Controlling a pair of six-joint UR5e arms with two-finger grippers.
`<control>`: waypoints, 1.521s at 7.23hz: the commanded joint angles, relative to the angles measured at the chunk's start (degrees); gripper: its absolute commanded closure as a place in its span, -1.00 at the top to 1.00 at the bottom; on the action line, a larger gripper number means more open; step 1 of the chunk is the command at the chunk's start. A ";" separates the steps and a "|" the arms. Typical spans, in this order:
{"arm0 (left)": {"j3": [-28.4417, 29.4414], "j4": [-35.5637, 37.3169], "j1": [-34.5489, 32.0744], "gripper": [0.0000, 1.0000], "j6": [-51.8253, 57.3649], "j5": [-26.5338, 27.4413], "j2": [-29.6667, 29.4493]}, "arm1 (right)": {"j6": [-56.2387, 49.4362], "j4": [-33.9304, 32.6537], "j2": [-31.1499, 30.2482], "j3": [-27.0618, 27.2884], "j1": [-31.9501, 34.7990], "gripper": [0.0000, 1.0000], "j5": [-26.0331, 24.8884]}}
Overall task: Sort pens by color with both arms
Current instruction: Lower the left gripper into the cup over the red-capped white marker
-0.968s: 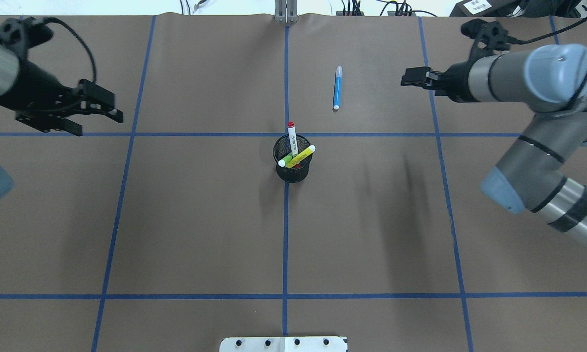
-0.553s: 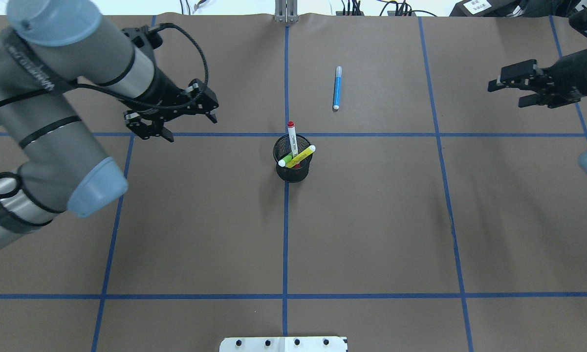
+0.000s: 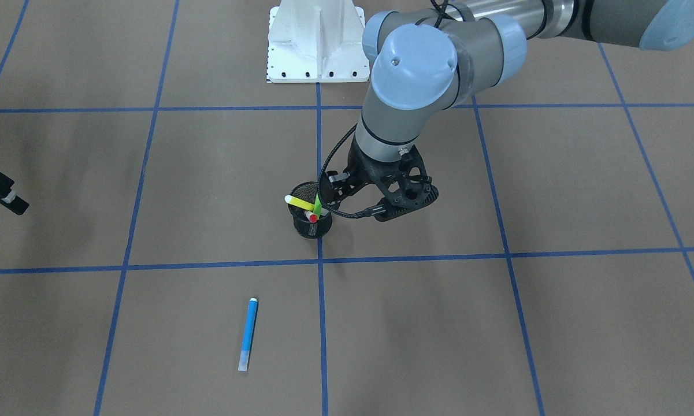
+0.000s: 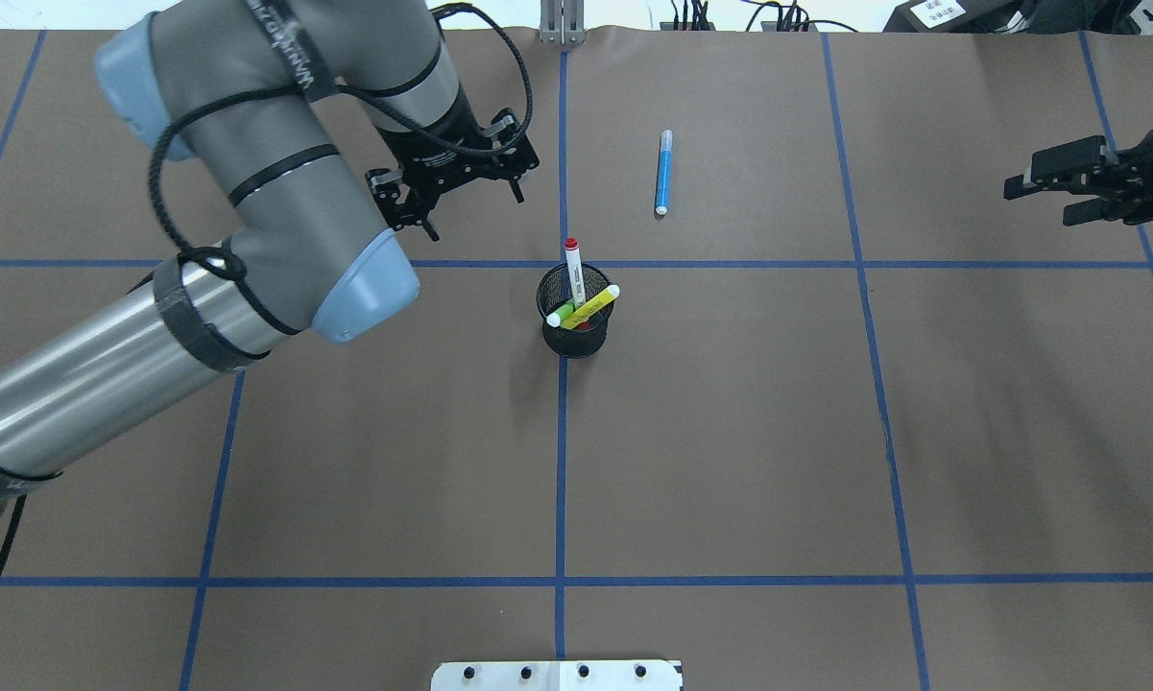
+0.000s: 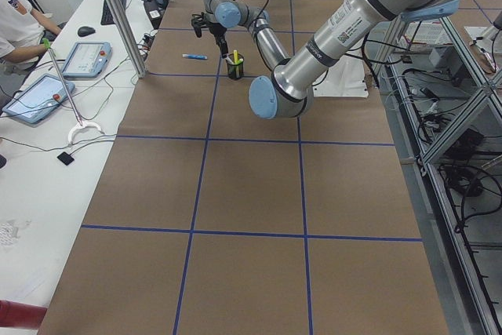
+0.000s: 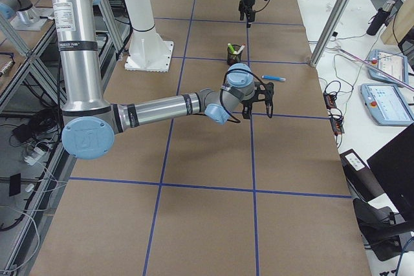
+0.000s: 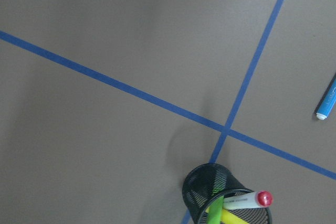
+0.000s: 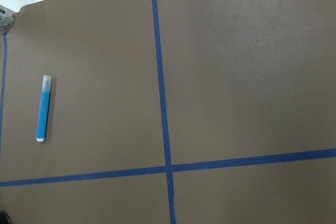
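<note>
Left claw (image 4: 473,211) spread and empty near black mesh cup (image 4: 576,343) holding white pen (image 4: 575,274), yellow pen (image 4: 595,305), green pen (image 4: 558,316), blue pen (image 4: 663,173) flat on worktop (image 4: 730,432), right claw (image 4: 1042,200) spread, well apart

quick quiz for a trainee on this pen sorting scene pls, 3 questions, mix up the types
1. Multiple choice. The blue pen is: A, standing in the black mesh cup; B, lying flat on the table; C, held in the right gripper's fingers.
2. True or false. The left gripper has a pen between its fingers.
3. Count. How many pens stand in the cup?

Key
1. B.
2. False: its fingers are open and empty, beside the cup.
3. Three: the white pen with red ends, the yellow pen and the lime green pen.
</note>
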 commanded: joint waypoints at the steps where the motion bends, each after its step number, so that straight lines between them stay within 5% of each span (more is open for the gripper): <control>1: 12.77 -0.47 1.13 0.91 2.87 -3.99 -8.54 | 0.03 0.14 1.67 -2.58 -0.87 0.99 -1.19; 2: 19.72 -0.56 1.22 0.90 3.21 -6.37 -13.65 | 0.03 0.32 1.67 -2.85 -1.48 0.99 -1.90; 7: 21.73 -0.12 2.45 0.49 8.84 -5.87 -13.01 | 0.12 0.58 1.76 -3.82 -3.16 0.99 -3.31; 11: 23.13 -0.91 3.95 0.36 9.02 -2.62 -13.00 | 0.12 0.67 1.76 -3.99 -3.68 0.99 -4.27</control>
